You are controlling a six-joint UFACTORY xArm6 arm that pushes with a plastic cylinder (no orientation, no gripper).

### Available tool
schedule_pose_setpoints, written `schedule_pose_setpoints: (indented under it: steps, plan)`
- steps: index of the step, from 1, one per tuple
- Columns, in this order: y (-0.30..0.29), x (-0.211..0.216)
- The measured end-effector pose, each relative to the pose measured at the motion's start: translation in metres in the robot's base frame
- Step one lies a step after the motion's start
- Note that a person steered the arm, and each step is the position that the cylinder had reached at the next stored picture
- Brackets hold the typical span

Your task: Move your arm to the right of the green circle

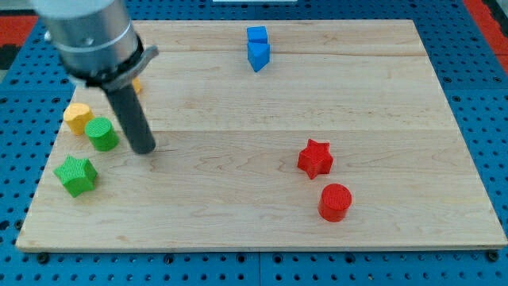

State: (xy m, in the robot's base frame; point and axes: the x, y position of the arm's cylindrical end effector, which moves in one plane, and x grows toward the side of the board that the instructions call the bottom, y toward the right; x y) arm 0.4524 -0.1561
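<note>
The green circle (102,134) is a short green cylinder near the board's left edge. My tip (144,148) is the lower end of the dark rod, resting on the board just to the right of the green circle, a small gap apart. The rod rises up and to the left into the grey arm body at the view's top left.
A yellow block (78,117) sits just up-left of the green circle. A green star (76,175) lies below it. An orange block (136,85) is partly hidden behind the rod. Blue blocks (257,48) are at top centre. A red star (315,158) and red circle (335,202) lie at lower right.
</note>
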Motion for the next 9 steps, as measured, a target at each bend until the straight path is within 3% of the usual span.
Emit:
schedule_pose_setpoints:
  steps: [1, 2, 3, 7, 9]
  plan:
    - [-0.045, -0.022]
    - [-0.057, 0.02]
    - [-0.046, 0.046]
    - [0.054, 0.037]
    - [0.058, 0.035]
